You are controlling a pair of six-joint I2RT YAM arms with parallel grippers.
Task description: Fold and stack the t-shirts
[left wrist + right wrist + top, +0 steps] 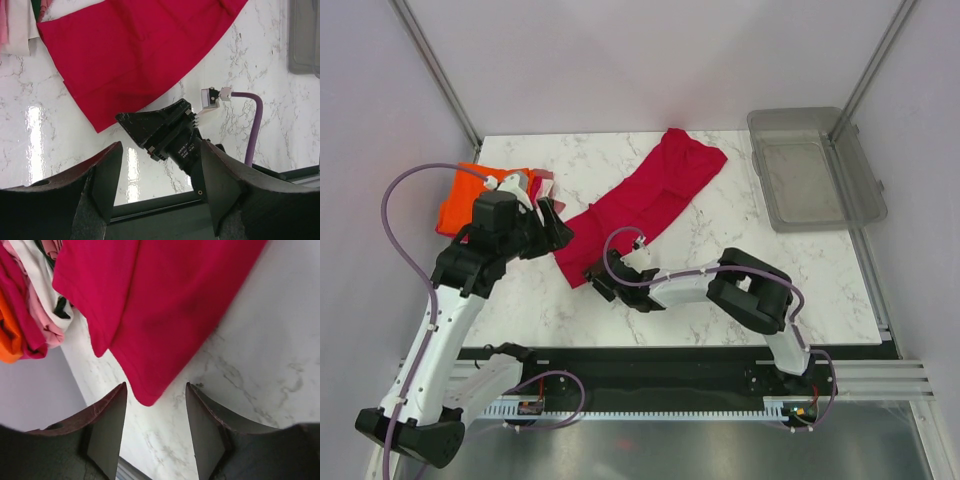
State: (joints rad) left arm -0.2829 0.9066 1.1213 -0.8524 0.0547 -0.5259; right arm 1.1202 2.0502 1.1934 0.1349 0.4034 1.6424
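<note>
Risk: a one-layer grab at the near corner of the crimson shirt [645, 200].
The shirt lies as a long doubled strip across the counter [800, 270], beside the folded stack [470, 195]. Pinching only the top layer would likely skew the fold. My right pincer [155, 390] is about half open at that corner and my left pincer [558, 222] gapes wide above it; both are empty.

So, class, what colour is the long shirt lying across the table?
The shirt is crimson red, best seen in the top view.
</note>
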